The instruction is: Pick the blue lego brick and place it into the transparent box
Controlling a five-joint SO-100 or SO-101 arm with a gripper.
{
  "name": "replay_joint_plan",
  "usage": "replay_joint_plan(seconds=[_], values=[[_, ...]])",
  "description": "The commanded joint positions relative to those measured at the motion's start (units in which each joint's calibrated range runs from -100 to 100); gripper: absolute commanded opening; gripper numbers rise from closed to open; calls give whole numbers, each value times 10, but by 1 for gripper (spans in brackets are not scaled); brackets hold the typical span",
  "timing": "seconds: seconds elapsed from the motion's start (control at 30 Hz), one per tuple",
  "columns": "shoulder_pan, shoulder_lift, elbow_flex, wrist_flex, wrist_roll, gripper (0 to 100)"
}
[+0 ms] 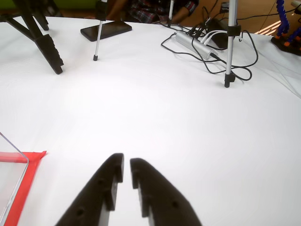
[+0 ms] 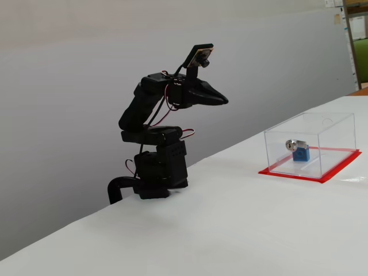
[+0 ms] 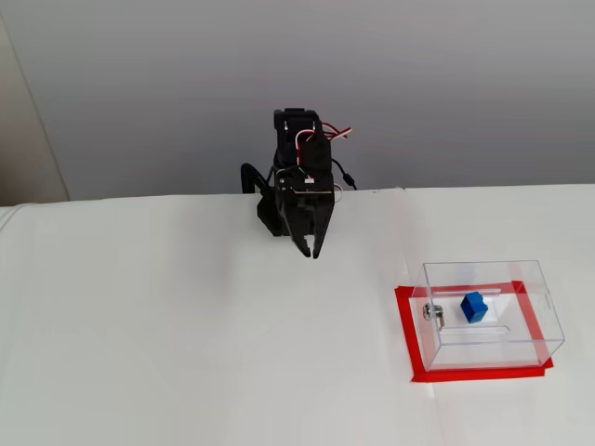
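Observation:
The blue lego brick [image 3: 473, 307] lies inside the transparent box [image 3: 535, 311] on the red base sheet [image 3: 405, 327]. In a fixed view the brick [image 2: 301, 153] sits behind the silver lock [image 2: 292, 144] on the box wall [image 2: 333, 138]. My gripper [image 3: 312, 249] is folded back near the arm's base, well to the left of the box, with its jaws nearly closed and empty. The wrist view shows the black fingers [image 1: 105, 188] with a thin gap, the gripper [image 1: 127, 165] over bare table, and a corner of the box [image 1: 14, 162] at the left edge.
In the wrist view, tripod legs [image 1: 229, 44], a black stand [image 1: 40, 40], a phone [image 1: 106, 29] and cables with a silver hub [image 1: 193, 42] lie at the far side of the white table [image 1: 155, 113].

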Motion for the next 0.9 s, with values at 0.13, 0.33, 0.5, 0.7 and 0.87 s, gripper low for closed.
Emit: replay_joint_plan(seconds=[0.13,0.33,0.5,0.7,0.87], values=[[1,-104,125,-10,-1,2],[30,-113,188,-11,0,2],[52,-113,257,-48,-3,2],[47,-113,340,-129,-4,2],[48,-114,388,-181,-4,2]])
